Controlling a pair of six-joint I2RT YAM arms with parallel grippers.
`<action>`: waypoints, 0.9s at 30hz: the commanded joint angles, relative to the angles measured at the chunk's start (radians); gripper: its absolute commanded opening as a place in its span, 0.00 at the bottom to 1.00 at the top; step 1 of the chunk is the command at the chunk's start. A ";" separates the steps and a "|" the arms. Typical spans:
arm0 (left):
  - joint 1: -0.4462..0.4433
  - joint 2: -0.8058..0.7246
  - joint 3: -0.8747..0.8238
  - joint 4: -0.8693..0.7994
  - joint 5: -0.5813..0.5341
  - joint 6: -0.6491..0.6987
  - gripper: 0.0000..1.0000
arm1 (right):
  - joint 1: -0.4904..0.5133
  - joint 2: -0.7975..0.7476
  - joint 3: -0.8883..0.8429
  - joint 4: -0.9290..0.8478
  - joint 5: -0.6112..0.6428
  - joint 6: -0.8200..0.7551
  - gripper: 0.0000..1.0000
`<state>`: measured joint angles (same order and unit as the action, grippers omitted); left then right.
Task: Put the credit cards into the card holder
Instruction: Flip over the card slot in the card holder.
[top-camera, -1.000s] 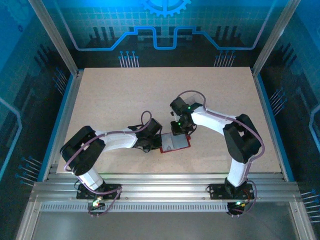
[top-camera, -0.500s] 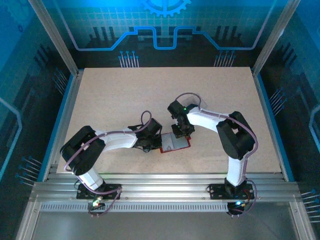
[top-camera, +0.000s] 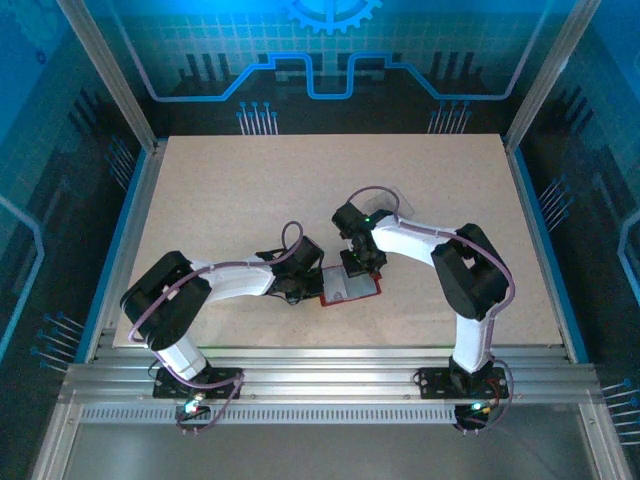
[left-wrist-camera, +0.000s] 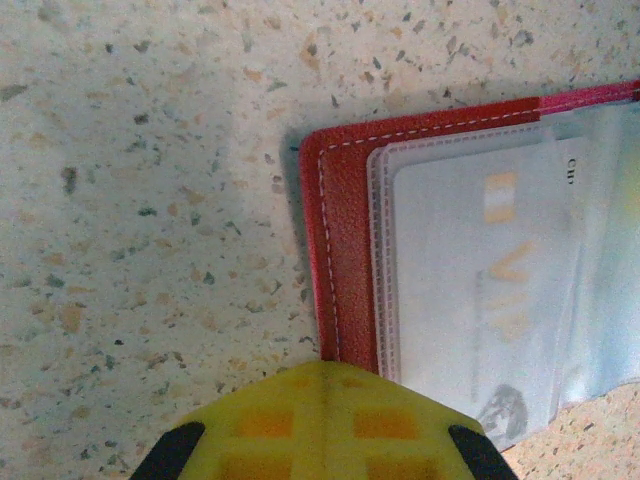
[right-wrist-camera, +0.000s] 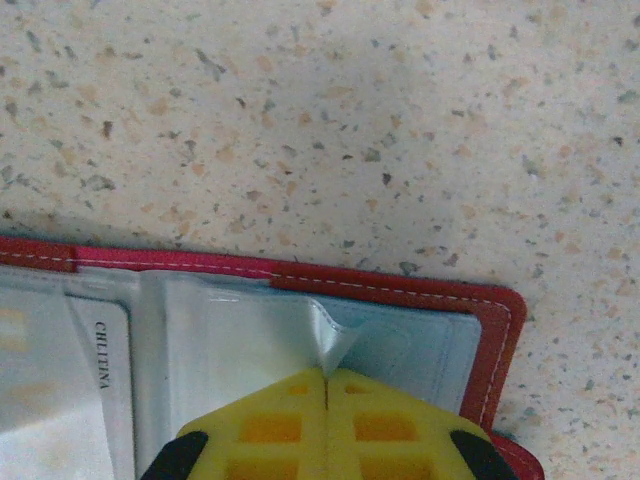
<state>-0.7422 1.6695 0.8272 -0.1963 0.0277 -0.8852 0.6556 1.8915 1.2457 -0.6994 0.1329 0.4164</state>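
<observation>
Dark-red leather folding card holder (top-camera: 350, 288) lies open on the speckled beige worktop (top-camera: 250, 190), between my two arms and near the front edge. In the last second my right hand (right-wrist-camera: 327, 385) has edged in over the holder's right end and snapped its yellow fingers together. They now meet at a seam with a puckered peak of the clear plastic pocket (right-wrist-camera: 325, 345) drawn up into them, so I judge the pocket's lip is pinched. That matters, since a lifted lip is what opens the sleeve for a card.

A pale, see-through credit card (left-wrist-camera: 470, 270) with faint orange print already sits under the clear film at the holder's left end, inside the stitched red border. The right wrist view shows a card edge with printed lettering, though I cannot tell whether that card is fully seated.

My left hand (left-wrist-camera: 320, 400) has not moved. Its fingers are together, tip at the holder's left end, likely pinning it, though contact is hidden. The left arm lies low, stretched rightwards across the worktop. The right arm is folded at the elbow, reaching back leftwards and down onto the holder.
</observation>
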 joint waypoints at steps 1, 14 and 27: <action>-0.003 0.060 -0.033 -0.020 0.011 -0.003 0.04 | 0.012 -0.005 0.010 -0.034 -0.001 -0.002 0.00; -0.021 0.089 -0.027 -0.002 0.015 -0.011 0.04 | 0.058 -0.069 0.109 -0.116 0.009 0.011 0.00; -0.025 0.089 -0.026 0.004 0.017 -0.011 0.04 | 0.059 -0.040 0.096 0.005 -0.286 0.069 0.18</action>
<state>-0.7452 1.6760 0.8284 -0.1921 0.0307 -0.8917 0.7132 1.8473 1.3399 -0.7490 -0.0021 0.4519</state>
